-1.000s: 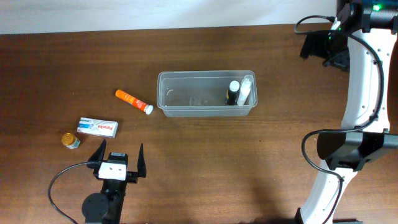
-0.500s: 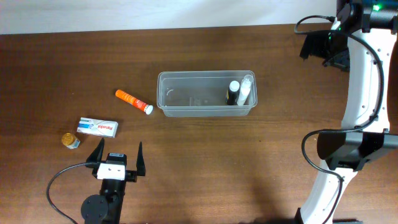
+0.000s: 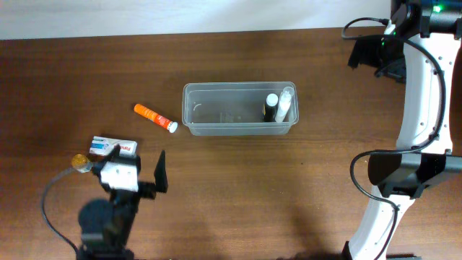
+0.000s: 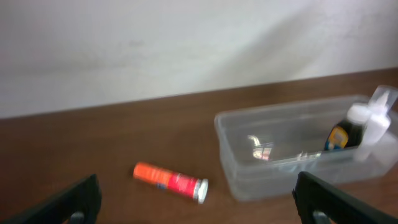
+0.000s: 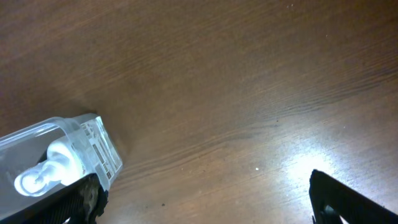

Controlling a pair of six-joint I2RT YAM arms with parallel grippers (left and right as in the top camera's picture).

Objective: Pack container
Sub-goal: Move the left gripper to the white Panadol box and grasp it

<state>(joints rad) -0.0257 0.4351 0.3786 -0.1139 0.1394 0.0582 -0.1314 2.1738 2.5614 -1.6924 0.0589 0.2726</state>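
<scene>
L end effector (image 3: 137,162) wide-spread, empty; container (image 3: 224,130) well apart, up-table to its R

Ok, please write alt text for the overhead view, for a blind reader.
A clear plastic container stands mid-table on dark wood, holding a dark bottle and a white bottle at its right end. To its left lie an orange tube, a white box and a small yellow jar, with the open left gripper by the box.
</scene>
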